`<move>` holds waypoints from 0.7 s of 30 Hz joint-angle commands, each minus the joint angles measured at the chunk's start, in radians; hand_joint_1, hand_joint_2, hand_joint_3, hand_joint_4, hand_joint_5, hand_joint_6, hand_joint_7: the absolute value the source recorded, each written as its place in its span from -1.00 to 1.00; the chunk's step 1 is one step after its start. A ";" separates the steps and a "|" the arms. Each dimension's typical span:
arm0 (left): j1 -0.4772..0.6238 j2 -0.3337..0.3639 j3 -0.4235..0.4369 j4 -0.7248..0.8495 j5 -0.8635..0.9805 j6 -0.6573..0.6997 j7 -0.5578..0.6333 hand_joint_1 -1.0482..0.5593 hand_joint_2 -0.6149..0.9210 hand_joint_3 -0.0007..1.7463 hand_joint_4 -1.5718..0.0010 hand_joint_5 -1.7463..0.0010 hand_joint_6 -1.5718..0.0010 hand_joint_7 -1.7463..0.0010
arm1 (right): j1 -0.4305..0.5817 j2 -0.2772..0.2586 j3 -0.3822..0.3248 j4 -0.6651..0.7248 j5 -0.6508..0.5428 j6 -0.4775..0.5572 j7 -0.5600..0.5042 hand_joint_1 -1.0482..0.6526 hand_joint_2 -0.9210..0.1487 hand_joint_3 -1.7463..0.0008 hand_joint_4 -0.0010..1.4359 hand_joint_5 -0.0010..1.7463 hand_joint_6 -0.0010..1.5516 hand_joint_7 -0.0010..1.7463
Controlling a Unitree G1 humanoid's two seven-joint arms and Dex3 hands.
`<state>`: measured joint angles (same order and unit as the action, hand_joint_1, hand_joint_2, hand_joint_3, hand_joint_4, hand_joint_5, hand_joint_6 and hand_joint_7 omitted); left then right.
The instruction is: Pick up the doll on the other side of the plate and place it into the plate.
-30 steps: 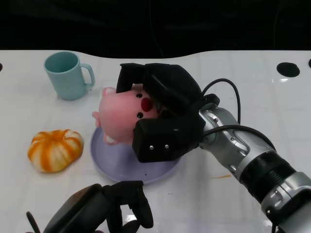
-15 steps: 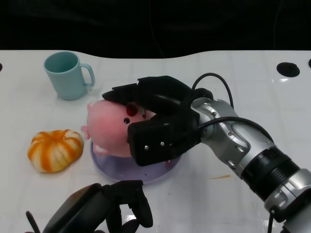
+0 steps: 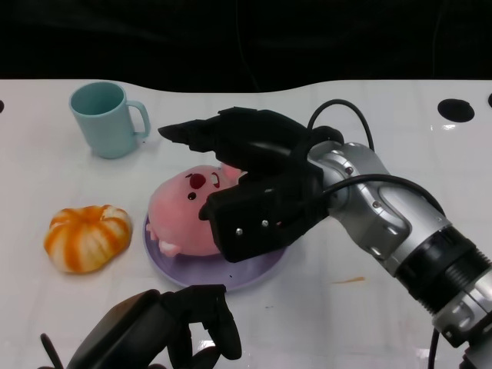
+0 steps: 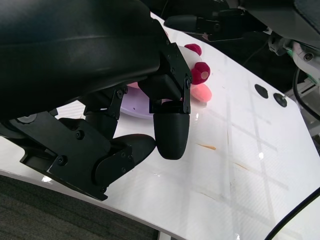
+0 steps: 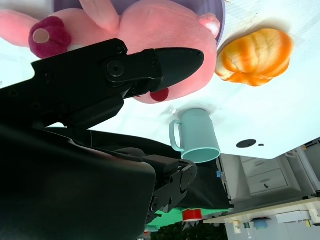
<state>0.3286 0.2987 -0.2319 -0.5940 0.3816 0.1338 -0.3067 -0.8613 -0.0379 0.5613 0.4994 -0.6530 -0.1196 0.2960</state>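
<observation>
- The pink doll (image 3: 188,211) lies in the lilac plate (image 3: 261,273), its face with dark red nose and cheek spots turned up and away from the robot, its body bulging past the plate's left rim.
- The right hand (image 3: 250,184) is over the doll and plate: upper fingers (image 3: 200,132) stretch out above the doll's head with a gap beneath them, while the broad lower part of the hand sits against the doll's right side, over the plate.
- From the head view the fingers are spread wide; whether the lower part presses on the doll I cannot tell (the right wrist view shows a finger (image 5: 165,62) lying just across the pink body).
- The plate rests on the white tabletop (image 3: 400,138), near its middle.
- An orange-and-white pumpkin (image 3: 86,237) sits just left of the plate, close to the doll but apart from it.
- A teal mug (image 3: 106,119) stands upright farther back on the left, handle pointing right.
- The left hand (image 3: 165,330) rests low at the near edge, fingers curled in with nothing in them.
</observation>
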 commanded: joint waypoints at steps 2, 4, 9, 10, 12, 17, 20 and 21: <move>-0.006 0.012 0.010 0.005 -0.006 -0.006 0.001 0.05 0.56 0.20 0.14 -0.90 0.17 -0.54 | 0.039 -0.063 -0.032 -0.104 0.033 -0.005 0.046 -0.91 -1.00 0.66 -1.00 -0.76 -0.93 -1.00; -0.007 0.012 0.012 0.008 -0.010 -0.007 0.000 0.06 0.56 0.20 0.14 -0.89 0.17 -0.54 | 0.058 -0.087 -0.045 -0.139 0.052 -0.022 0.055 -0.90 -1.00 0.66 -1.00 -0.76 -0.93 -0.99; -0.011 0.017 0.015 0.012 -0.010 -0.009 0.003 0.04 0.55 0.18 0.14 -0.88 0.16 -0.53 | 0.128 -0.162 -0.088 -0.232 0.110 -0.077 0.084 -0.86 -1.00 0.69 -1.00 -0.65 -0.87 -0.97; -0.011 0.018 0.015 0.012 -0.009 -0.008 0.003 0.04 0.56 0.18 0.14 -0.88 0.16 -0.52 | 0.142 -0.175 -0.097 -0.249 0.123 -0.083 0.094 -0.84 -1.00 0.71 -1.00 -0.62 -0.86 -0.97; -0.011 0.019 0.014 0.009 -0.005 -0.003 0.002 0.05 0.56 0.18 0.13 -0.87 0.15 -0.51 | 0.171 -0.199 -0.111 -0.280 0.142 -0.095 0.111 -0.83 -1.00 0.71 -1.00 -0.60 -0.85 -0.96; -0.006 0.024 0.012 0.002 0.006 -0.001 0.000 0.05 0.56 0.17 0.13 -0.87 0.14 -0.50 | 0.269 -0.270 -0.156 -0.373 0.198 -0.116 0.146 -0.80 -1.00 0.73 -1.00 -0.52 -0.82 -0.95; -0.007 0.024 0.014 0.005 0.004 -0.008 0.001 0.05 0.57 0.16 0.13 -0.88 0.14 -0.51 | 0.320 -0.302 -0.187 -0.403 0.235 -0.139 0.149 -0.76 -1.00 0.74 -1.00 -0.48 -0.81 -0.95; -0.007 0.024 0.016 0.007 0.002 -0.011 0.000 0.06 0.57 0.16 0.13 -0.88 0.14 -0.51 | 0.334 -0.311 -0.197 -0.411 0.247 -0.146 0.151 -0.74 -1.00 0.75 -1.00 -0.45 -0.80 -0.94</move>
<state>0.3188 0.3090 -0.2257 -0.5862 0.3902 0.1327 -0.3067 -0.5467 -0.3216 0.3905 0.1120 -0.4311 -0.2504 0.4406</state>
